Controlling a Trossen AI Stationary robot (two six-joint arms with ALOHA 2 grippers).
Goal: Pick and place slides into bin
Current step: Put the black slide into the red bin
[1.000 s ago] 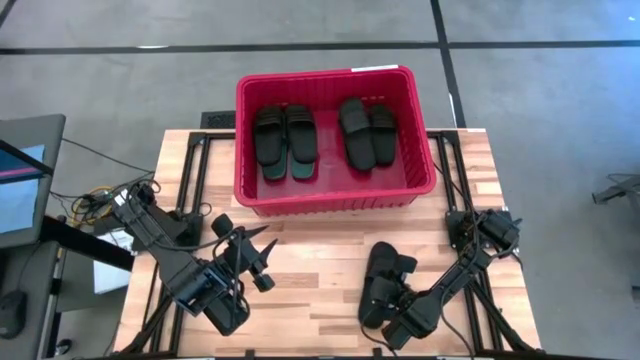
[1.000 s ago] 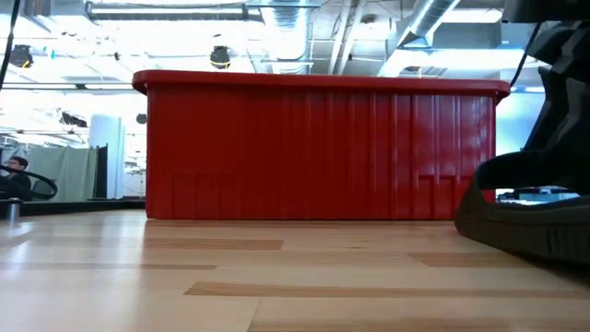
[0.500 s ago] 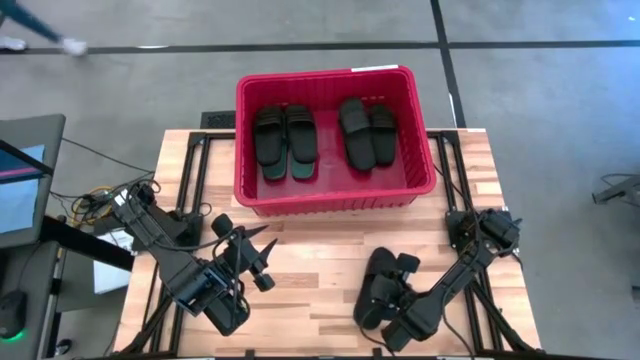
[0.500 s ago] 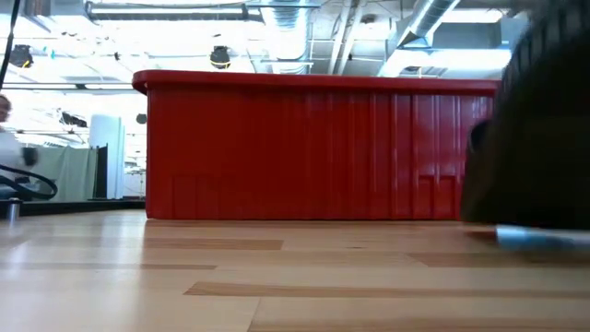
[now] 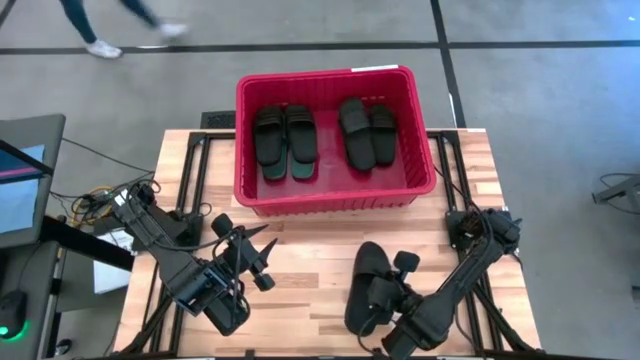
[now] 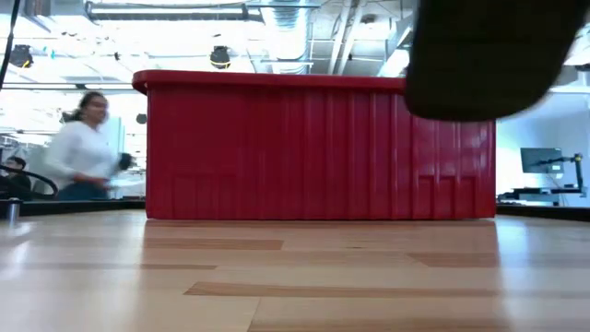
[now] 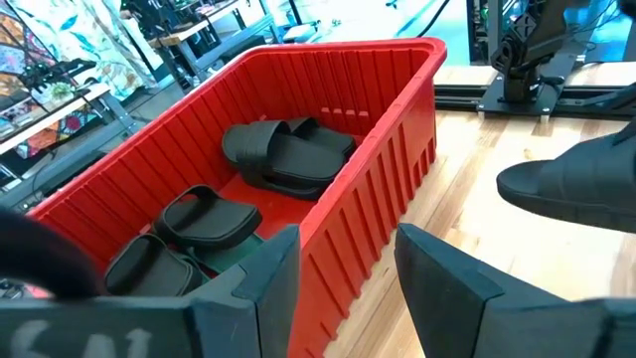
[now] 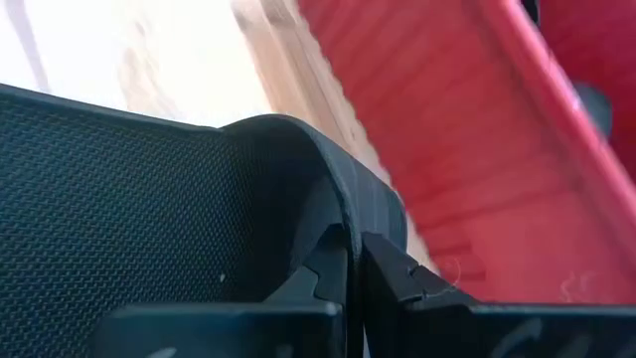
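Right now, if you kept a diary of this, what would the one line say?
right pincer: shut on black slide, lifted off table | left pincer: open, idle near table's left | red bin: black and green slides inside

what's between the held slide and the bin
Only bare table: in the high view, wood planks separate the black slide shut in the right gripper from the red bin. The low view shows the same.

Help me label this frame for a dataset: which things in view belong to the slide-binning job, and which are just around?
Part of the job:
- red bin
- black and green slides in the bin
- black slide gripped by the right end effector, off the table
- left end effector, open, waiting

Just around:
- wooden table
- person walking past
- monitor
- cables
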